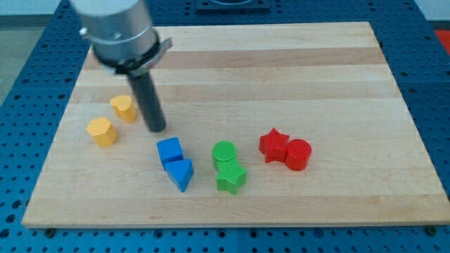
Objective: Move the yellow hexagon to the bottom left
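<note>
The yellow hexagon (102, 131) lies on the wooden board (281, 63) at the view's left. A second yellow block, heart-like in shape (124, 107), sits just up and right of it. My tip (157, 128) is moving low over the board, to the right of both yellow blocks, about a block's width from the heart-like one and not touching either. The rod rises from it to the grey arm housing (119, 35) at the view's top left.
A blue cube (169, 150) and a blue triangle (181, 173) lie below and right of my tip. A green cylinder (225, 152) and a green star (230, 178) are at centre bottom. A red star (273, 145) and a red cylinder (298, 154) touch at the right.
</note>
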{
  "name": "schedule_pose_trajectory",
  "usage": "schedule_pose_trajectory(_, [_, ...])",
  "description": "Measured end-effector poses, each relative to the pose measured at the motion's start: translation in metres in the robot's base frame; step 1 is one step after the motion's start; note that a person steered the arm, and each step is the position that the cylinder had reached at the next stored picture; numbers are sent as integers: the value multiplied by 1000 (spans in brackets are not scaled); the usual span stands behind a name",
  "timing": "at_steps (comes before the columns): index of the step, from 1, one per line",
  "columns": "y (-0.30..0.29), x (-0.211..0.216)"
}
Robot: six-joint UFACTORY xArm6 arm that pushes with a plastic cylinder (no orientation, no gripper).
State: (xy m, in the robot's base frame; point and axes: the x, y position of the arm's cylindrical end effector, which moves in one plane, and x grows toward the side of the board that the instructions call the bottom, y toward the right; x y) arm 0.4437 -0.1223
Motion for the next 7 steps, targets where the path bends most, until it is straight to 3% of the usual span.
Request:
schedule_pose_trajectory(2, [1,-98])
schedule_pose_trajectory(4, [-59,-67])
schedule_pose_trajectory(7, [-91,-5])
